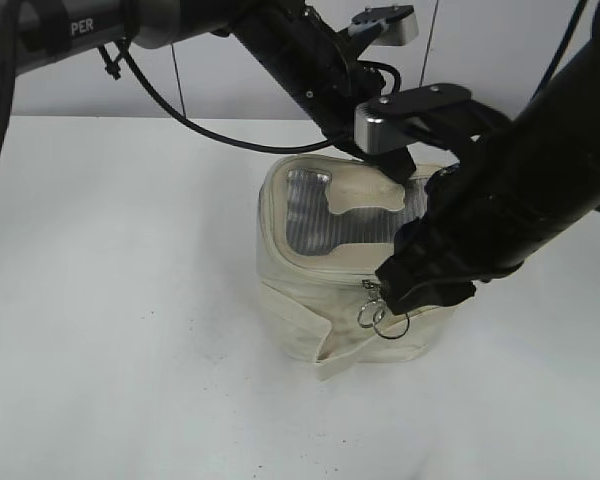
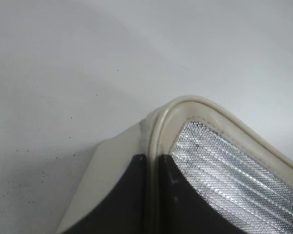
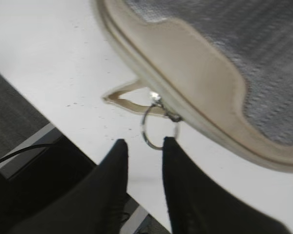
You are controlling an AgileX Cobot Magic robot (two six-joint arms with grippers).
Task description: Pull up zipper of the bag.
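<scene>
Two claws are at the bag (image 1: 325, 290), which stands on the white surface (image 1: 110, 330) a little toward its far edge and right of the middle. The bag's grey window (image 1: 330, 215) faces up. The zipper (image 1: 370, 287) runs round the lid rim, and its silver rings (image 1: 382, 318) hang at the front side of the bag. The right claw (image 3: 145, 146) is just above one ring (image 3: 158, 130). Its two black fingers (image 3: 115, 165) stand a little apart, with the ring right at the gap between their tips. The left claw (image 2: 154, 168) pinches the raised lid rim at the bag's far corner, one dark finger on each side of it.
</scene>
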